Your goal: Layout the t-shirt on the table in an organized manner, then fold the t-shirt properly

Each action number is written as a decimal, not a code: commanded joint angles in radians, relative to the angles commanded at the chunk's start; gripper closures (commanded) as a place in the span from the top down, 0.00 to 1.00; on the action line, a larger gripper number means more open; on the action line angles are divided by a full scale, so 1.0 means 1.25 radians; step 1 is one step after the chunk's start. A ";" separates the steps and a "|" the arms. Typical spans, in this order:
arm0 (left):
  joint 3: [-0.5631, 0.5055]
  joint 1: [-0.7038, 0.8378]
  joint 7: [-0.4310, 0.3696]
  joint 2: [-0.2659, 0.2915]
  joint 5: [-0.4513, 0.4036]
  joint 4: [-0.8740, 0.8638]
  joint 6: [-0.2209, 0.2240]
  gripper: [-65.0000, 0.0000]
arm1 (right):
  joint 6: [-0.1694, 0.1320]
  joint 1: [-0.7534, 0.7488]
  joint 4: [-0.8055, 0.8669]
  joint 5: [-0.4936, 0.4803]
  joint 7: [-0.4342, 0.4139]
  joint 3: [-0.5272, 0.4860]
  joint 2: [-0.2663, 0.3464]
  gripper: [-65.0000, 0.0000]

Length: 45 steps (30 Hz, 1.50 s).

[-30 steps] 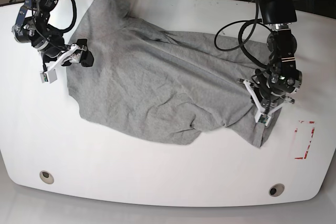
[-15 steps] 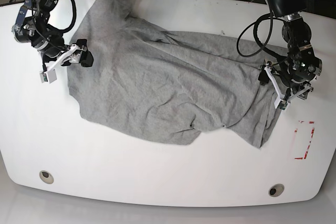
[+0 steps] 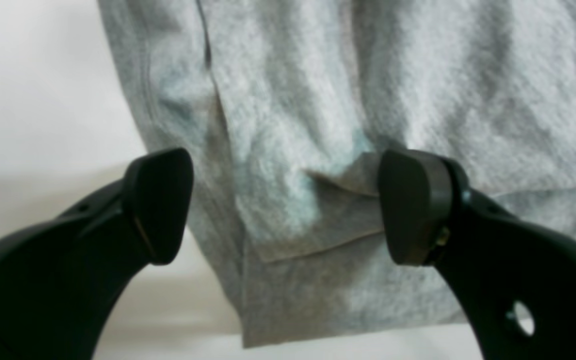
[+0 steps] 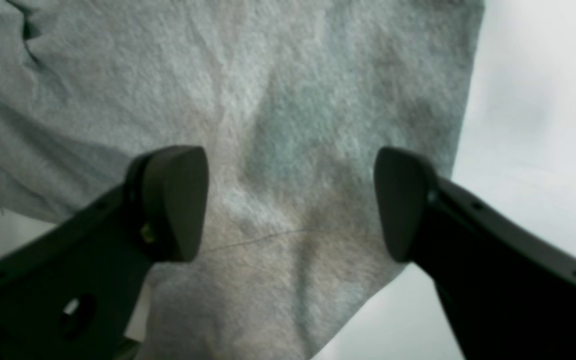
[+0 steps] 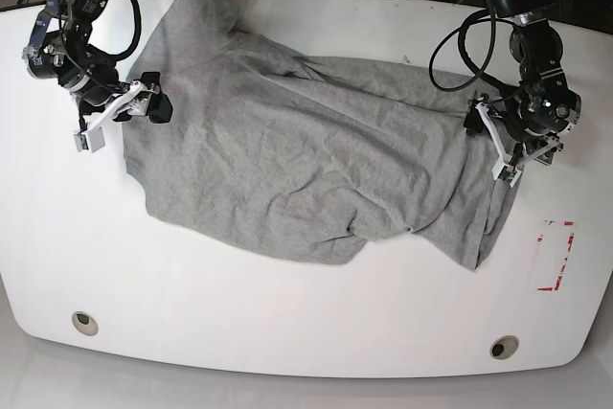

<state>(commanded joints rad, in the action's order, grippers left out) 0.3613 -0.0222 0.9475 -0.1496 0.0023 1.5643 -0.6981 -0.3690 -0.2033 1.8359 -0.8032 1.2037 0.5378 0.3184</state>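
The t-shirt [image 5: 306, 160] lies crumpled across the middle of the table [image 5: 287, 332], spread wide but creased, with one part reaching up toward the far edge and a folded, doubled flap hanging down at the base view's lower right. Its grey cloth fills most of both wrist views, and in my left wrist view I see a hem [image 3: 313, 250] folded over itself between my fingers.

My left hand [image 5: 500, 146] sits at the shirt's edge on the base view's right. Its jaws stand wide apart with cloth beneath them, gripping nothing; the fingers [image 3: 413, 210] are clear of the fabric fold.

My right hand [image 5: 124, 114] is at the shirt's opposite edge, on the base view's left. Its jaws are also spread wide, poised over the cloth edge without pinching it, and the fingertips [image 4: 173, 200] show grey fabric between them and bare white table to the side.

Nearer the front edge of the table are two round grey grommets [image 5: 84, 322], well apart from each other, and a red dashed rectangle [image 5: 557, 256] lies just beyond the shirt's lower right flap.
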 joint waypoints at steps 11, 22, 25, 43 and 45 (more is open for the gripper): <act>-0.001 -0.004 -0.002 0.000 -0.001 -0.001 0.000 0.13 | 0.000 0.001 0.000 0.000 0.000 0.000 0.000 0.76; -0.001 -0.004 -0.002 -0.004 -0.004 0.006 0.000 0.04 | 0.000 0.001 0.000 0.000 0.000 0.000 -0.001 0.76; 0.007 -0.002 -0.002 -0.004 -0.001 0.033 0.000 0.04 | 0.000 0.001 0.000 0.000 0.000 0.000 -0.001 0.76; 0.058 0.050 0.117 -0.021 -0.001 0.233 0.000 0.04 | 0.000 0.001 0.000 0.000 0.000 0.000 -0.001 0.76; 0.070 0.063 0.129 -0.027 -0.001 0.241 0.000 0.04 | 0.000 0.001 0.000 0.000 0.000 0.000 -0.001 0.76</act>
<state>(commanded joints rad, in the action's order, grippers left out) 0.4488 0.0560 1.1086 -0.1834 0.0008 1.8650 -0.6981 -0.3690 -0.2018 1.8359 -0.8032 1.2037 0.5378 0.3168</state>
